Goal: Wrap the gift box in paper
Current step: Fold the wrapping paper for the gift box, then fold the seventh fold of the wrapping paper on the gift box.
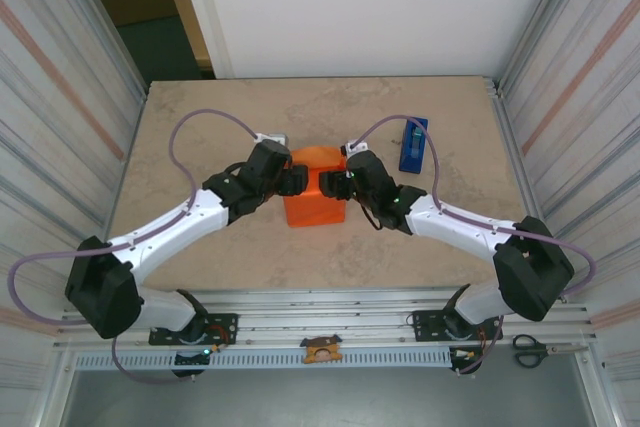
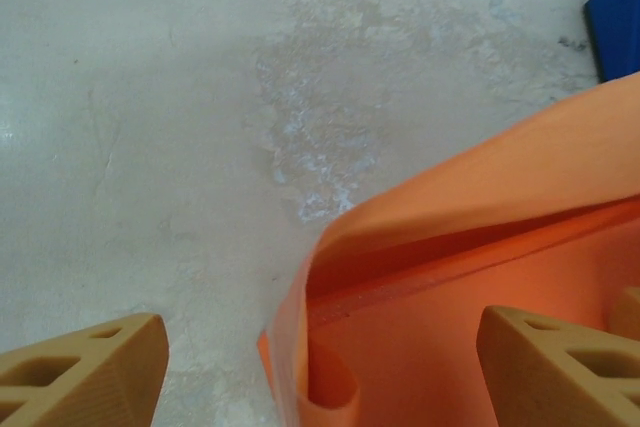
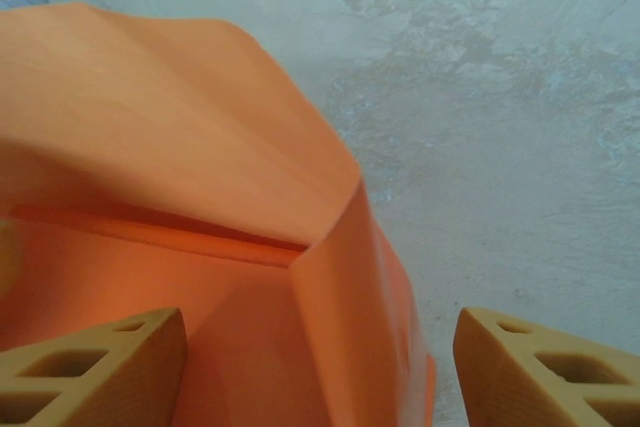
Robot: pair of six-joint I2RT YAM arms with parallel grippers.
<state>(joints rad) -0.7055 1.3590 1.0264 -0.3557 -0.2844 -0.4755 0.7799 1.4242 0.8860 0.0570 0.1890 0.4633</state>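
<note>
Table: a pale, stone-patterned table top (image 1: 200,127). I work both arms from its near edge.
Paper: a large thin sheet of plain light-orange paper (image 1: 315,209), folded into a bundle at the middle of the table, well away from every edge.
Gift box: the small flat orange-red gift box is covered by the folds. I judge it sits inside the bundle, but I cannot make out its black edges.
Long axis: from above, the bundle looks to run from the far edge toward the near edge.
Left gripper: the left gripper (image 2: 320,375) is on the bundle's left side. Its tan fingers (image 2: 85,372) stand wide apart and clamp nothing. A loose curled flap of paper lies between them, and the upper fold lifts away from the layer beneath.
Right gripper: the right gripper (image 3: 320,367) is on the bundle's right side, also spread and holding nothing. A folded corner of paper sits between its fingers (image 3: 545,372), closer to the one on the view's right.
Nearer arm: neither. Each is right up against its own side of the bundle.
Coming move: my guess is the left flap wants pressing flat or regripping, since it looks ready to spring open.
Tape: a narrow blue tape dispenser (image 1: 413,144) lies toward the far right corner, apart from the bundle.
</note>
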